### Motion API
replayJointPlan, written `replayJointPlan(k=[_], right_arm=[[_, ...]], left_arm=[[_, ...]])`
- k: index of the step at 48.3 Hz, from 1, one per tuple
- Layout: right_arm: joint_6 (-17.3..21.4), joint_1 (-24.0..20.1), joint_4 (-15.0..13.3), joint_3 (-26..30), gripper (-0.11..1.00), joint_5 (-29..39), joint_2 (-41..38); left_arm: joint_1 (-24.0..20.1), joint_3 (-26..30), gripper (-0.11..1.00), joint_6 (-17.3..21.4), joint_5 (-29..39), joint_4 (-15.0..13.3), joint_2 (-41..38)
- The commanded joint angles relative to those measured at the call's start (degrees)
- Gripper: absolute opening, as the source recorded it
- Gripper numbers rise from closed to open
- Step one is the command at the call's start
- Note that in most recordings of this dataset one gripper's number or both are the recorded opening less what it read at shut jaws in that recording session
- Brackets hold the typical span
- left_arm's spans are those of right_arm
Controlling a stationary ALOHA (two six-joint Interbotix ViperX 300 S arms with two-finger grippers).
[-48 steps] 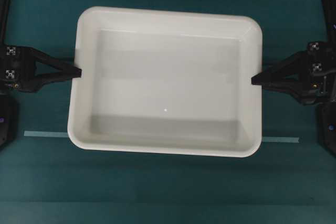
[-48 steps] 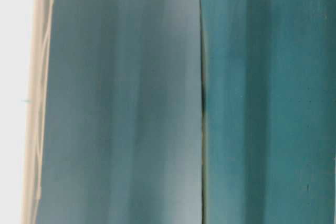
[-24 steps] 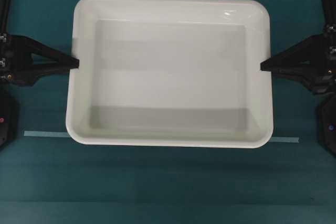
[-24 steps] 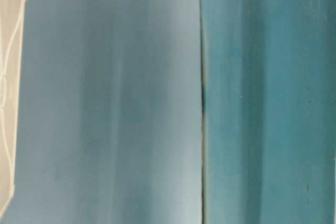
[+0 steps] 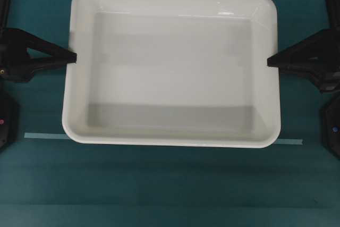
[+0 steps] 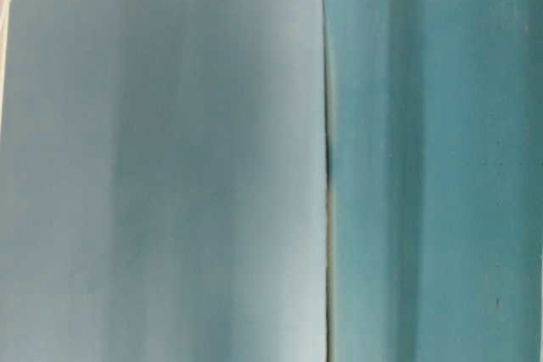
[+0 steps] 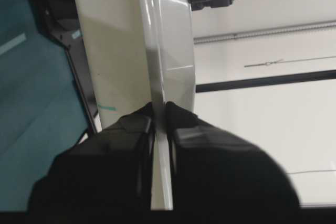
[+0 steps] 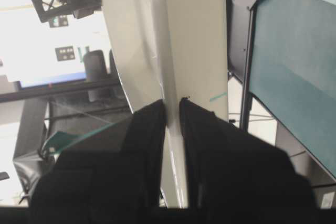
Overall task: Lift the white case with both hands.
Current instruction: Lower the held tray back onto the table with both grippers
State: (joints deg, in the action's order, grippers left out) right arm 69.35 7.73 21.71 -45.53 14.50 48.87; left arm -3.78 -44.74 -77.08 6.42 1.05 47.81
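- Seen from above, a large, shallow white case (image 5: 170,67) with rounded corners and a flared rim fills the middle of the picture, over a teal table (image 5: 159,184).
- Its long axis runs side to side, from one arm to the other, and its empty inside faces up.
- The left gripper (image 5: 72,57) meets the middle of the case's left short edge; its black, tapering fingers point inward toward the case.
- The right gripper (image 5: 270,61) meets the middle of the opposite short edge, pointing inward from the other side.
- So the case lies between the two grippers, each one directly outward from its own end, and neither arm is nearer than the other.
- In the left wrist view, the left gripper's two fingers (image 7: 131,129) are nearly together, with the thin white rim pinched between them.
- In the right wrist view, the right gripper's fingers (image 8: 149,121) likewise squeeze the rim on their side.
- Both wrist views show room background past the case's underside, so the case appears to be held off the table; a soft shadow falls on the table below its near edge.
- The table-level view shows mostly blurred teal surfaces, with a sliver of the case's pale edge at the upper left; no gripper can be made out there.
- A thin pale tape line (image 5: 45,135) lies on the table, passing beneath the case's near edge.
- Judgement: keeping the case level depends on both ends rising evenly, since each grip holds only a narrow stretch of rim.
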Motion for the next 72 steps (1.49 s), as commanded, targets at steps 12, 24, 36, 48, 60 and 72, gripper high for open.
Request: replayJointPlan(k=[12, 24, 36, 48, 60, 72], right_arm=[[0.1, 0.1, 0.1, 1.7, 0.11, -0.5, -1.1], [0.1, 0.4, 0.2, 1.8, 0.11, -0.5, -0.7], [-0.3, 0.4, 0.1, 1.1, 0.11, 0.5, -2.3], [-0.7, -0.1, 0.0, -3.2, 0.11, 1.6, -6.1], [-0.9, -1.0, -0.4, -9.4, 0.10, -1.2, -8.5], [-0.9, -1.4, -1.6, -13.6, 0.10, -3.1, -13.1]], left_arm=[[0.2, 1.8, 0.04, 0.2, -0.4, 0.2, -3.3], [0.2, 1.8, 0.04, 0.2, -0.4, 0.2, -3.3], [0.2, 1.2, 0.04, 0.1, -0.4, 0.3, -4.2], [0.2, -2.5, 0.04, 0.0, -0.6, 0.3, -8.3], [-0.1, -8.6, 0.04, 0.0, -0.7, 0.3, -11.2], [-2.5, -12.1, 0.04, 0.0, -1.8, 0.2, -14.7]])
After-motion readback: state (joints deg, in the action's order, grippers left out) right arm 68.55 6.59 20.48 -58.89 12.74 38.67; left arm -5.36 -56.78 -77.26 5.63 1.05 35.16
